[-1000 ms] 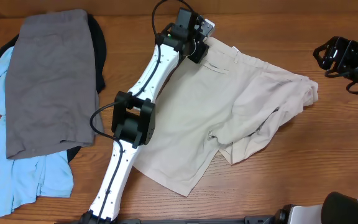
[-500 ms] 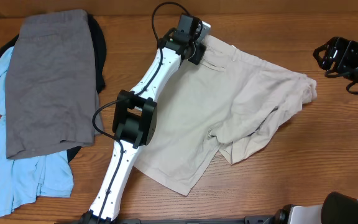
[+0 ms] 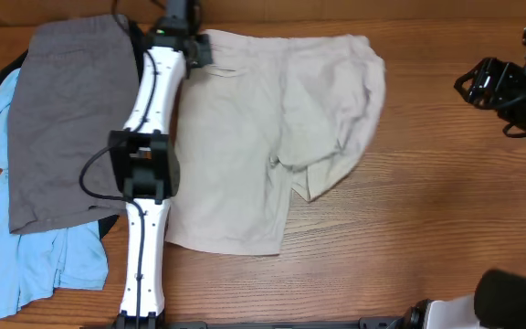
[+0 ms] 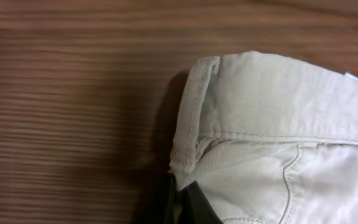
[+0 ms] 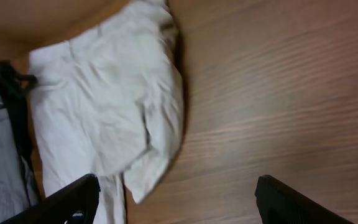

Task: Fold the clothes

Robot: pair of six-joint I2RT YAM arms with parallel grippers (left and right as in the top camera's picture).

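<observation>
Khaki shorts (image 3: 245, 146) lie flat, waistband corner pinched in left claw (image 4: 180, 200).

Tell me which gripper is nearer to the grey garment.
Left. The left gripper holds the beige shorts just beside the grey garment; the right gripper hangs far off, beyond the shorts.

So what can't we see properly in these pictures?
- Black garment: overhead, mostly buried under the grey one.
- Shorts: overhead, the left arm covers one edge; left wrist shows only a waistband corner.
- Left gripper: left wrist, fingers cut off by the bottom edge, partly under cloth.
- Blue garment: overhead, runs off the left edge.
</observation>
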